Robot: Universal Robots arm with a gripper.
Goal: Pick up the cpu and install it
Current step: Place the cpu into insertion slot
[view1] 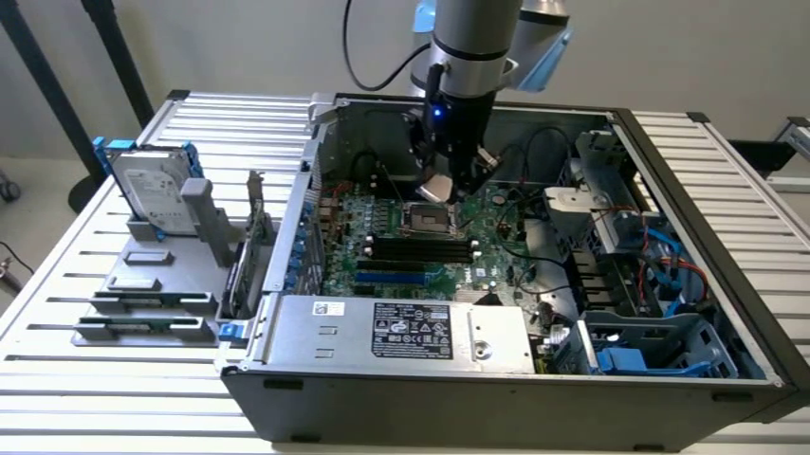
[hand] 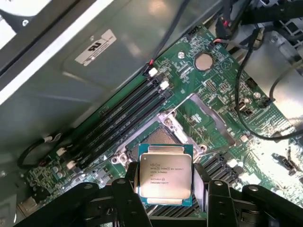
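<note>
The cpu [hand: 164, 174] was held in the gripper [hand: 166, 185], whose jaws were closed on two opposite edges of the chip. Its silver, lettered top was turned toward the wrist camera. The chip was carried just above the socket [hand: 163, 135] and had not yet been seated in it. The socket itself was seen uncovered on the green motherboard [hand: 213, 80]. Long black memory slots [hand: 118, 118] were set just beside the socket. A hard drive [view1: 152, 190] in a blue frame was stood well apart from the socket, outside the computer case [view1: 708, 180], toward the exterior view's left.
</note>
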